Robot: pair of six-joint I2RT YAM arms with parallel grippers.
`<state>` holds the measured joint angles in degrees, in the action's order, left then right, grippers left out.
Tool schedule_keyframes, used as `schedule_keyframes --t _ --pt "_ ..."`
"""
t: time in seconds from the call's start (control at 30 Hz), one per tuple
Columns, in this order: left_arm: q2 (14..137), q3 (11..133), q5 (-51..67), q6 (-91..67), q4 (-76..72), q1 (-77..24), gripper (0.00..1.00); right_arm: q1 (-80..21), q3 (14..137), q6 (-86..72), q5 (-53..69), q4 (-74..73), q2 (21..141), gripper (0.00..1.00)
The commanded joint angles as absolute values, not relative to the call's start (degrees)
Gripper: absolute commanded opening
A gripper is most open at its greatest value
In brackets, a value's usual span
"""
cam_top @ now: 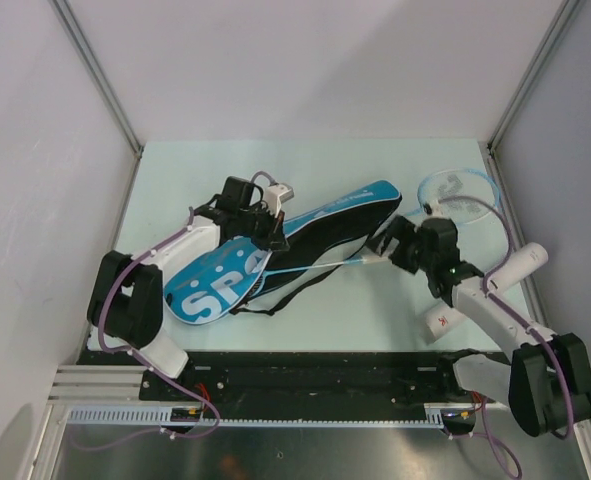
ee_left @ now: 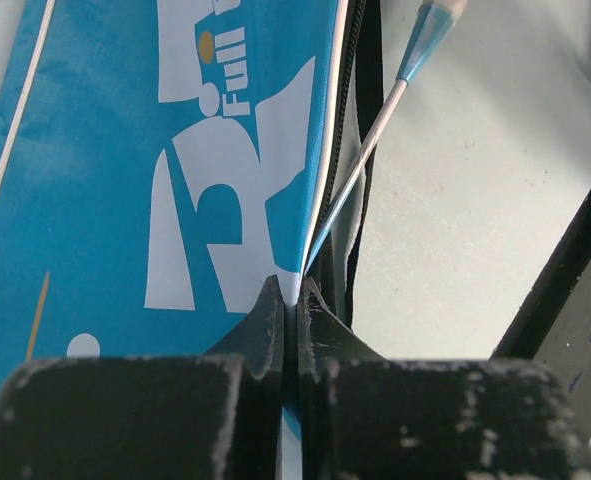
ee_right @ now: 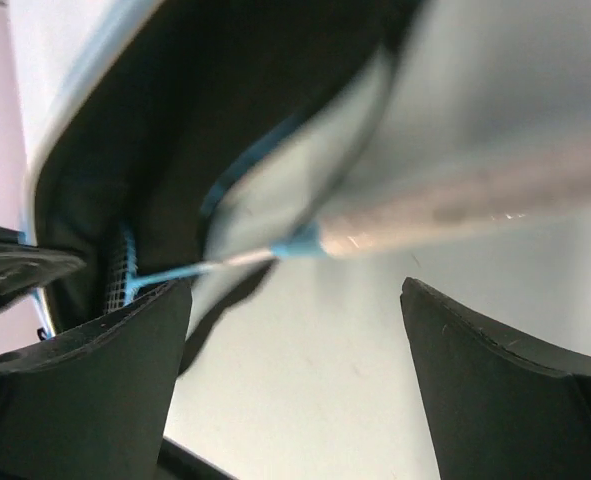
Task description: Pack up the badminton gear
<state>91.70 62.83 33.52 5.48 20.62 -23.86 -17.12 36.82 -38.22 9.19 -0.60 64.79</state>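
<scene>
Top external view: the blue racket cover [cam_top: 325,225] lies slantwise across the pale desk [cam_top: 375,310], big white letters "SP" showing at its wide near end, the rest of the word hidden under the left gripper [cam_top: 267,235]. That gripper is clamped on the cover's upper edge. A black strap [cam_top: 270,305] trails off the cover's near side. One racket [cam_top: 320,266] sits partly inside, its thin shaft poking out toward the right gripper [cam_top: 387,245]. The second racket [cam_top: 462,195] rests at the far right corner. A long white tube [cam_top: 525,262] lies by the right edge, partly under the right arm; red print on its near end is too small to read. Left wrist: jaws pinched tight on the white-piped rim, a large white "R" and the word "Full" readable on the blue fabric. Right wrist: fingers [ee_right: 105,380] spread wide, nothing held, the blurred shaft crossing above them into the cover's dark mouth.
</scene>
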Motion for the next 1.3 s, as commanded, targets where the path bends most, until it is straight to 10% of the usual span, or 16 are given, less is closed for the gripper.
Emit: schedule_keyframes --t 0.0,0.77,1.1,1.27 --pt "91.8 66.2 37.5 3.5 19.4 -23.9 0.0 -12.4 27.4 -54.3 17.0 8.3 60.3 0.88" --pt "89.3 65.7 40.4 4.4 19.5 -23.9 0.0 -4.4 19.8 -64.9 10.8 29.6 75.4 0.59" --pt "89.3 65.5 41.0 4.3 19.4 -23.9 0.0 -4.7 19.1 -69.3 8.2 30.8 79.8 0.62" --pt "89.2 65.5 41.1 4.3 19.4 -23.9 0.0 -4.9 19.5 -69.1 7.2 32.9 81.8 0.45"
